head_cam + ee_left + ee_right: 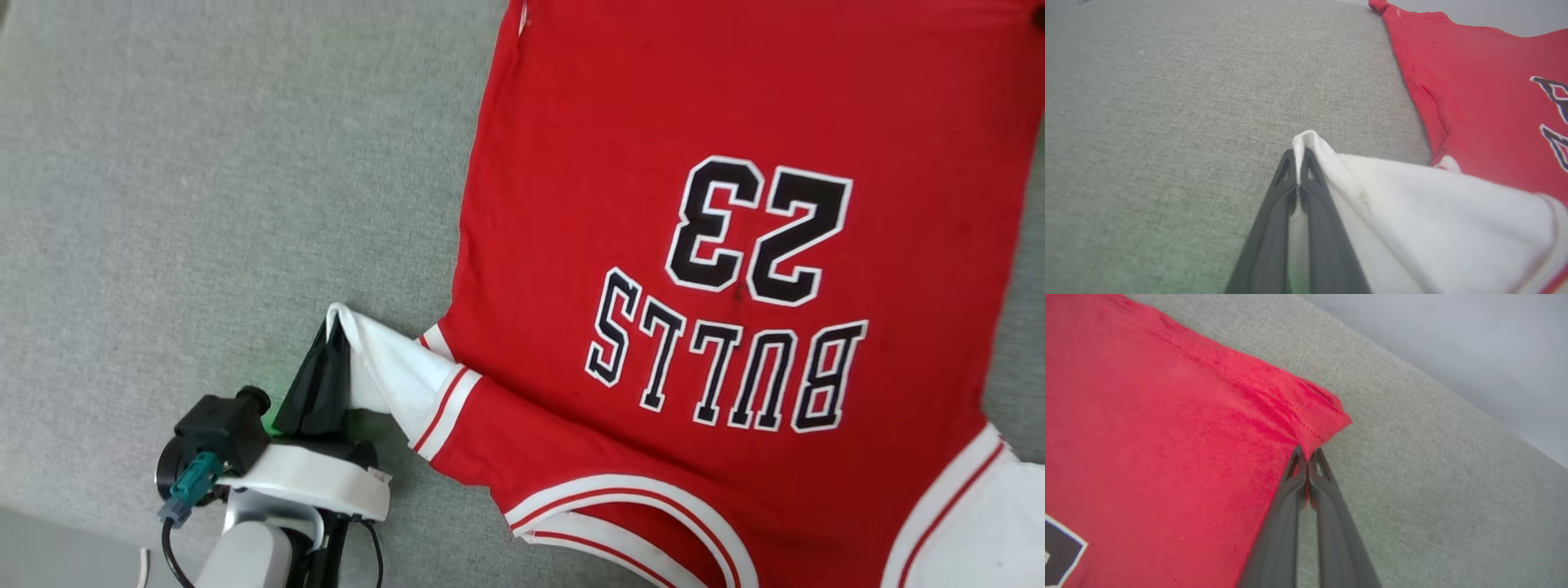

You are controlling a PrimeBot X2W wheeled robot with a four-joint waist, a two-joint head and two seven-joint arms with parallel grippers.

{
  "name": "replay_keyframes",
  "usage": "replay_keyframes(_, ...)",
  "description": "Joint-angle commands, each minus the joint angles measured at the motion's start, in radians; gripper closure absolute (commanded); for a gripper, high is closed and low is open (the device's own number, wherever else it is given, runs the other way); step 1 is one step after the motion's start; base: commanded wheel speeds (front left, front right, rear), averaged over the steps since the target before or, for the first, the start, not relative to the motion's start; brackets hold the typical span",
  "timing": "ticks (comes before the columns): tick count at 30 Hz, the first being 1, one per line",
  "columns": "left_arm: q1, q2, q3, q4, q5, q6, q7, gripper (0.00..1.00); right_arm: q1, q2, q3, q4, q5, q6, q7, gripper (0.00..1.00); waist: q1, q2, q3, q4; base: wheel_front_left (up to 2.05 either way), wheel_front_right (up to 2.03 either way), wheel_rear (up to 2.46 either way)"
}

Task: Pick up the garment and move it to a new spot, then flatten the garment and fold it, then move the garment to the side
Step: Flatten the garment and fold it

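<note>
Your garment (620, 163) lies spread flat on the grey fabric surface (204, 204), print side up, with "23" and "BULLS" reading upside down in the head view. Your left gripper (1298, 159) is pinched tight on the tip of the white sleeve (392, 371), holding it up in a peak. Your right gripper (1307, 455) is clamped on a red hem corner (1327, 416) near the surface's edge.

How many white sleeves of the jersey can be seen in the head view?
2. One sleeve is at the lower left, pinched in the left gripper; the other sleeve is at the lower right corner, cut off by the picture's edge.
</note>
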Motion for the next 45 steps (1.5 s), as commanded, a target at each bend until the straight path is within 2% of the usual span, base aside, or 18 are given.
replay_keyframes(1,0.022,0.009,0.007,0.012,0.007,-0.003,0.004,1.00,0.028,-0.008,0.012,0.004,0.024,-0.001,-0.042,1.00,-0.0001,0.0000,-0.063,-0.027,0.00,0.00,0.00)
replay_keyframes(9,0.084,0.029,0.027,0.028,-0.003,0.003,0.005,1.00,0.126,-0.068,0.089,-0.057,0.133,-0.001,-0.156,1.00,-0.0001,0.0000,-0.190,-0.073,0.00,0.00,0.00)
replay_keyframes(15,0.145,0.049,0.034,0.029,-0.016,0.012,0.022,1.00,0.280,-0.158,0.131,-0.167,0.222,-0.002,-0.225,1.00,-0.0001,0.0000,-0.291,-0.108,0.00,0.00,0.00)
replay_keyframes(22,0.214,0.069,0.057,0.018,-0.034,0.029,0.029,1.00,0.517,-0.253,0.111,-0.282,0.289,-0.002,-0.264,1.00,-0.0001,0.0000,-0.362,-0.164,0.00,0.00,0.00)
replay_keyframes(26,0.245,0.078,0.065,0.019,-0.044,0.031,0.032,1.00,0.666,-0.276,0.086,-0.319,0.317,-0.002,-0.267,1.00,-0.0001,0.0000,-0.393,-0.193,0.00,0.00,0.00)
replay_keyframes(37,0.266,0.091,0.065,0.020,-0.057,0.030,0.038,1.00,1.062,-0.245,0.044,-0.348,0.356,-0.002,-0.219,1.00,-0.0001,0.0000,-0.421,-0.219,0.00,0.00,0.00)
replay_keyframes(41,0.258,0.092,0.058,0.027,-0.059,0.026,0.039,1.00,1.177,-0.194,0.053,-0.305,0.354,-0.001,-0.218,1.00,-0.0001,0.0000,-0.421,-0.214,0.00,0.00,0.00)
replay_keyframes(42,0.255,0.093,0.058,0.031,-0.062,0.026,0.037,1.00,1.201,-0.157,0.036,-0.282,0.343,-0.001,-0.248,1.00,-0.0001,0.0000,-0.421,-0.214,0.00,0.00,0.00)
replay_keyframes(43,0.255,0.094,0.058,0.032,-0.061,0.026,0.037,1.00,1.196,-0.148,0.023,-0.276,0.340,-0.001,-0.263,0.96,-0.0001,0.0000,-0.422,-0.215,0.00,0.00,0.00)
replay_keyframes(44,0.256,0.094,0.057,0.034,-0.060,0.027,0.036,1.00,1.190,-0.141,0.009,-0.274,0.336,-0.001,-0.276,0.51,-0.0001,0.0000,-0.424,-0.215,0.00,0.00,0.00)
replay_keyframes(45,0.257,0.095,0.056,0.035,-0.060,0.027,0.036,1.00,1.179,-0.135,-0.008,-0.277,0.333,-0.002,-0.290,0.00,-0.0001,0.0000,-0.427,-0.216,0.00,0.00,0.00)
